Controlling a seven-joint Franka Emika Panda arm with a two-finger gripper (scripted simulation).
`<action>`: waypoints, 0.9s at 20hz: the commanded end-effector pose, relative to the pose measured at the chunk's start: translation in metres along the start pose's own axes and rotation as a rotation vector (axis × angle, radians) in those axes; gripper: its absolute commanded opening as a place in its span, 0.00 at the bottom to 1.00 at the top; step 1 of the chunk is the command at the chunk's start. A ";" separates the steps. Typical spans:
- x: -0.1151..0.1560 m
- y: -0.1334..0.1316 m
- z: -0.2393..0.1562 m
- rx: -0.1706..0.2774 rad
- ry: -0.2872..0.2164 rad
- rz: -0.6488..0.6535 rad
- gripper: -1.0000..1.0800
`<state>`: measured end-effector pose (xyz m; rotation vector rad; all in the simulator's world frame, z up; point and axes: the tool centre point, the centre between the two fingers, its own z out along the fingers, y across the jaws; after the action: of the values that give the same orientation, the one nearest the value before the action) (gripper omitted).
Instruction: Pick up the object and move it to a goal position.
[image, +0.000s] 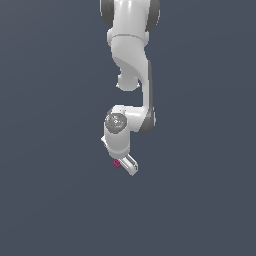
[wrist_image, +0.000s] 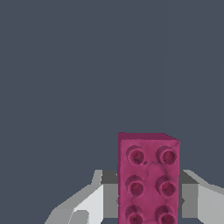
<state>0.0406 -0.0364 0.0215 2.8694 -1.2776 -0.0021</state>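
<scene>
The object (wrist_image: 148, 175) is a small magenta-red brick with two rows of studs, filling the space between my gripper's fingers in the wrist view. The grey pads (wrist_image: 109, 192) press against both of its long sides. My gripper (wrist_image: 148, 205) is shut on it. In the exterior view the object (image: 117, 163) shows as a tiny magenta speck at the tip of the white gripper (image: 123, 165), just below the arm's wrist (image: 118, 131). The lower part of the brick runs out of the wrist view.
A plain dark blue-grey surface (image: 200, 200) fills both views around the arm. The white arm (image: 132, 55) comes down from the top middle of the exterior view. Nothing else shows, and no goal marker is visible.
</scene>
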 end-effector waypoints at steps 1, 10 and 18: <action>-0.006 -0.003 -0.009 0.001 0.001 -0.001 0.00; -0.052 -0.021 -0.067 0.001 0.000 -0.001 0.00; -0.112 -0.045 -0.146 0.001 0.001 0.000 0.00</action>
<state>0.0038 0.0653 0.1524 2.8708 -1.2771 -0.0011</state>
